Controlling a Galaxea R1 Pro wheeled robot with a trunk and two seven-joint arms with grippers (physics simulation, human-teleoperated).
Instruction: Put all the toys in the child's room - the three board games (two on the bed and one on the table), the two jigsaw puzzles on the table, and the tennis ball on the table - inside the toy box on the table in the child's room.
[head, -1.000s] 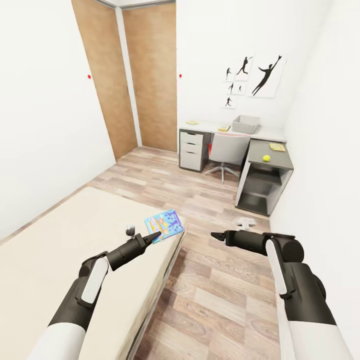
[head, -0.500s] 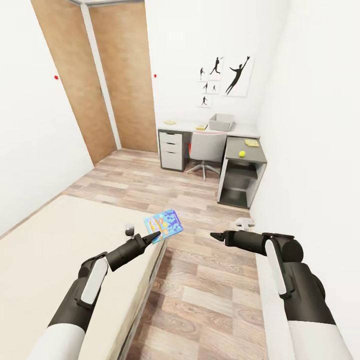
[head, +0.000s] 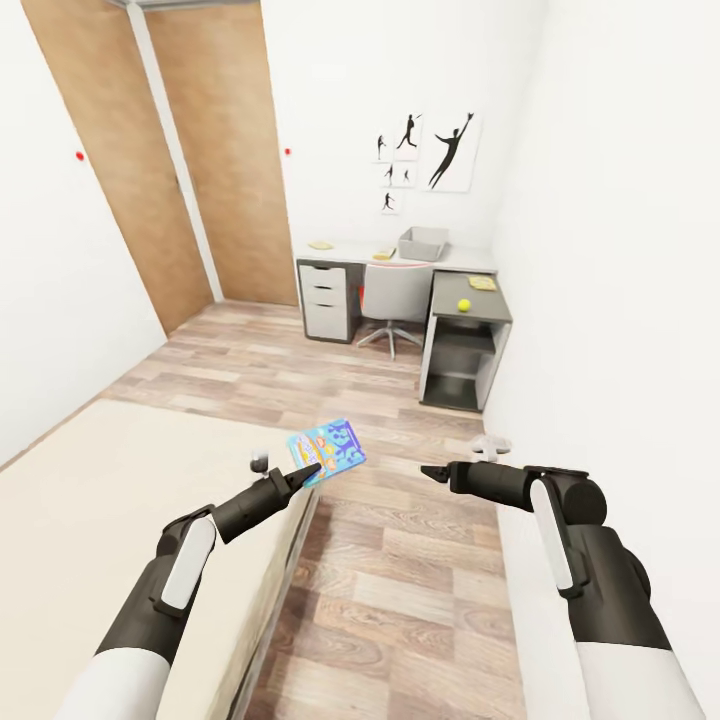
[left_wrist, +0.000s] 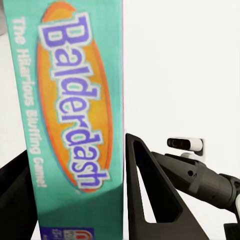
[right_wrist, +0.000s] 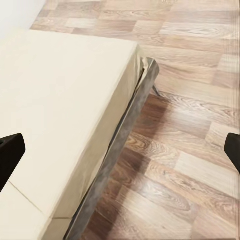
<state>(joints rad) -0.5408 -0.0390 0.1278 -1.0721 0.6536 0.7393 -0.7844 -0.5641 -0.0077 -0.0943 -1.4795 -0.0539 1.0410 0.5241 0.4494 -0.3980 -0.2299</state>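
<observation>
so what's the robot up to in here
It is carrying a blue cartoon-printed board game box, clamped in its left gripper above the edge of the beige bed. The right gripper hangs open and empty over the wood floor. Across the room, the shallow light grey toy box sits on the pale grey desk, with a yellow tennis ball on its darker wing.

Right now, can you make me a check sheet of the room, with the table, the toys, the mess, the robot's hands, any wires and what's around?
Surface: table against the far wall, bed near.
Job's things: blue game held; toy box, ball, flat pieces on table.
Clutter: none seen on floor.
Tools: left tool shut on game; right tool empty, its fingertips wide apart in its wrist view.
Cables: nothing seen.
Surroundings: chair, wooden doors, wall pictures.
</observation>
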